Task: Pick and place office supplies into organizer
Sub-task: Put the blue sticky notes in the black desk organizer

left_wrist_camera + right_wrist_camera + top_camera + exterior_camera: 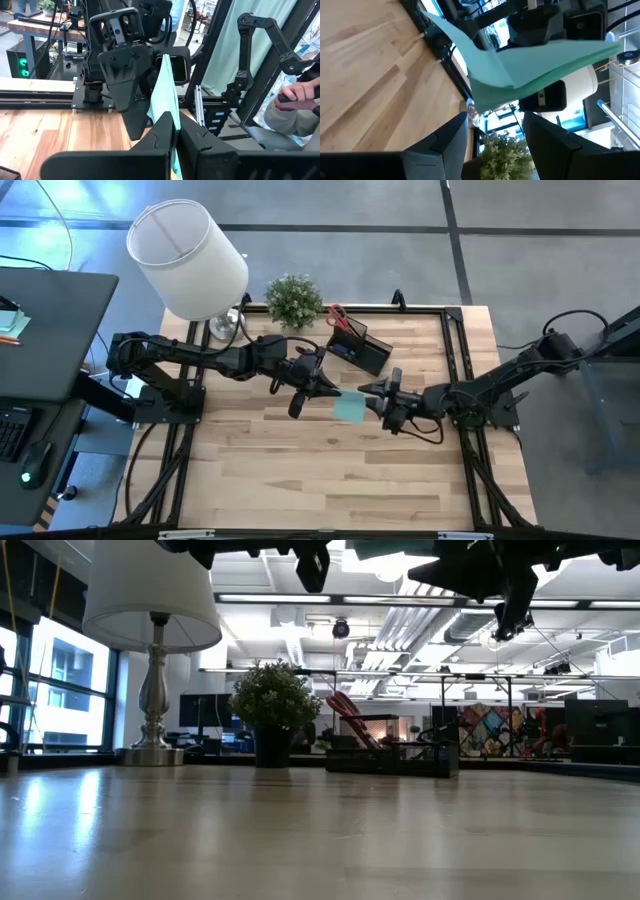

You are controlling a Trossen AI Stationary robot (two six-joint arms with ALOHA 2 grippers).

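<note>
Above mid-table, the left gripper [322, 387] pinches a green sticky pad [349, 406]; at its three o'clock, the right gripper [370, 397] stands open.

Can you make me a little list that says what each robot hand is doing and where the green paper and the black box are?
left gripper: shut on the thin mint-green sticky-note pad, holding it in the air above the table's middle
right gripper: open, at the pad's other edge, not clamping it
black rectangular organizer: at the far edge of the wooden table, red-handled scissors standing in it
small green potted plant: beside the organizer
</note>
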